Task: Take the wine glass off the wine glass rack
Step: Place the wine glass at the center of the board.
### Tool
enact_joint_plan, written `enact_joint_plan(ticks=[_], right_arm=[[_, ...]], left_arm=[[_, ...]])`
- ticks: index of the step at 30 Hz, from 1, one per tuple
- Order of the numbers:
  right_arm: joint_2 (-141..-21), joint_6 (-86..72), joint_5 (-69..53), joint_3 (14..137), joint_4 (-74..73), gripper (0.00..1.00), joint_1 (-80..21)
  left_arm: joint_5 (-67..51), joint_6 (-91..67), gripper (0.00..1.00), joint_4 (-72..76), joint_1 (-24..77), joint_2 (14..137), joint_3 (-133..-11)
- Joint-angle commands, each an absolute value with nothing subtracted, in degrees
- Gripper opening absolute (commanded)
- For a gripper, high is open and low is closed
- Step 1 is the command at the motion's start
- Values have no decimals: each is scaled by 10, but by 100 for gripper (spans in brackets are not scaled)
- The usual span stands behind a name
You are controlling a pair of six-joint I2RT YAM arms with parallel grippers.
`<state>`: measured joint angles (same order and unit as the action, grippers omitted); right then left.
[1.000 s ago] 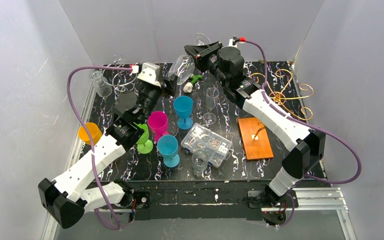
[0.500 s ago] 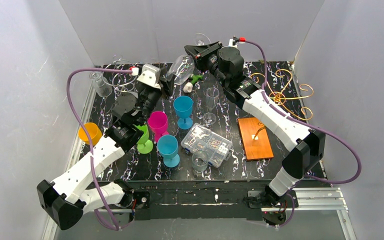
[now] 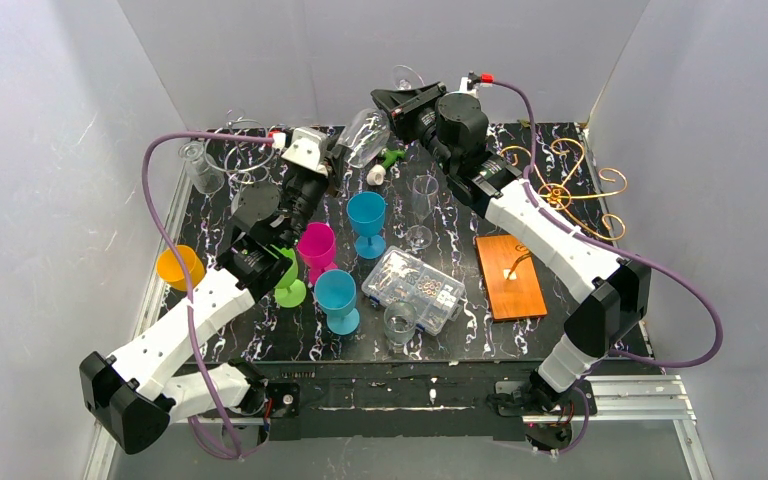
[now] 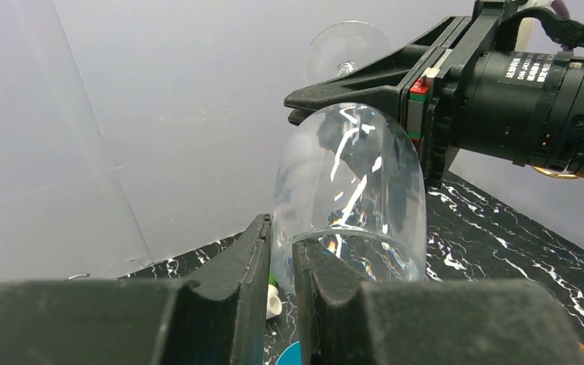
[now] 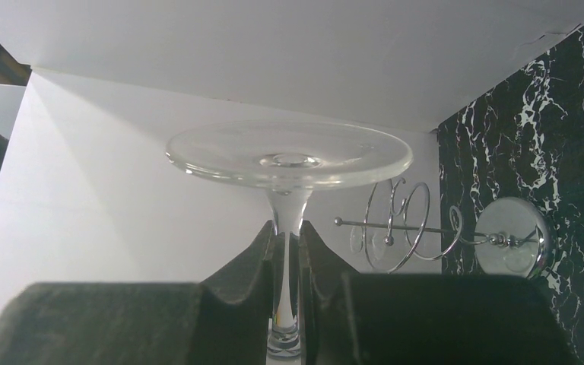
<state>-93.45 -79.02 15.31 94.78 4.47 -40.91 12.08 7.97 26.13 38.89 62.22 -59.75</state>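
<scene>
Above the black table [image 3: 260, 340], the wine glass [image 3: 362, 135] is well apart from the wine glass rack [image 3: 560, 185]. The right gripper [image 5: 287, 243] pinches its stem, the left gripper [image 4: 281, 255] its rim. Only letting go with the right gripper and putting it down seem left.

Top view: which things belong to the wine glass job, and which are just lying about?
Job: wine glass, golden rack, right gripper, left gripper.
Lying about: blue goblets, pink goblet, green goblet, orange cup, plastic box.
</scene>
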Motion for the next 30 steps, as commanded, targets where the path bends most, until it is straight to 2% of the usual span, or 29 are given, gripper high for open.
enact_joint_plan(ticks=[1, 7, 11, 22, 30], right_arm=[[-908, -772, 148, 958, 80, 1, -421], [-913, -764, 147, 959, 84, 1, -429], [-915, -757, 143, 956, 87, 4, -432], [-906, -745, 131, 920, 117, 34, -432], [-904, -744, 126, 910, 129, 47, -432]], left_arm=[[148, 78, 13, 290, 395, 622, -619], [172, 73, 0, 290, 399, 625, -622], [189, 59, 0, 290, 399, 625, -622], [225, -19, 0, 291, 399, 611, -617], [242, -43, 0, 291, 399, 603, -621]])
